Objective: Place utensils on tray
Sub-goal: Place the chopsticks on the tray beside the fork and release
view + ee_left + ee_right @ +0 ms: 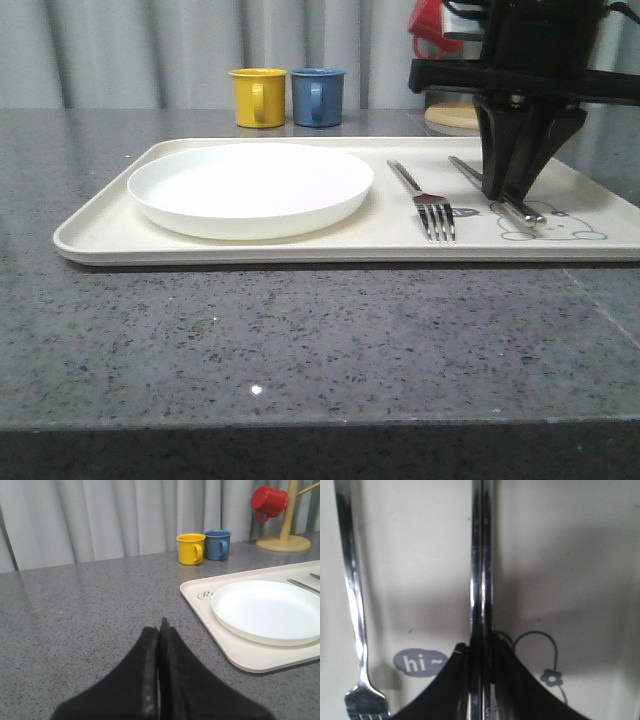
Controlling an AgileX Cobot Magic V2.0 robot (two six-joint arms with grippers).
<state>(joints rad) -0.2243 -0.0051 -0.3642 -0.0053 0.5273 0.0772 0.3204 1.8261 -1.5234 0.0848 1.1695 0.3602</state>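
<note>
The cream tray (100, 235) lies across the table with a round white plate (250, 185) on its left half. A silver fork (425, 200) rests to the right of the plate, tines toward me. My right gripper (505, 190) stands down on the tray beside the fork, shut on the pair of metal chopsticks (520, 210), whose near ends touch the tray by the rabbit drawing. In the right wrist view the chopsticks (481, 555) run straight out from between the closed fingers of the gripper (480, 650), with the fork (350, 590) alongside. My left gripper (160, 627) is shut and holds nothing, over bare table left of the tray (200, 597).
A yellow mug (258, 97) and a blue mug (318, 96) stand behind the tray. A red mug (267, 500) hangs on a wooden stand (285, 540) at the back right. Grey stone tabletop (300, 340) stretches in front of and left of the tray.
</note>
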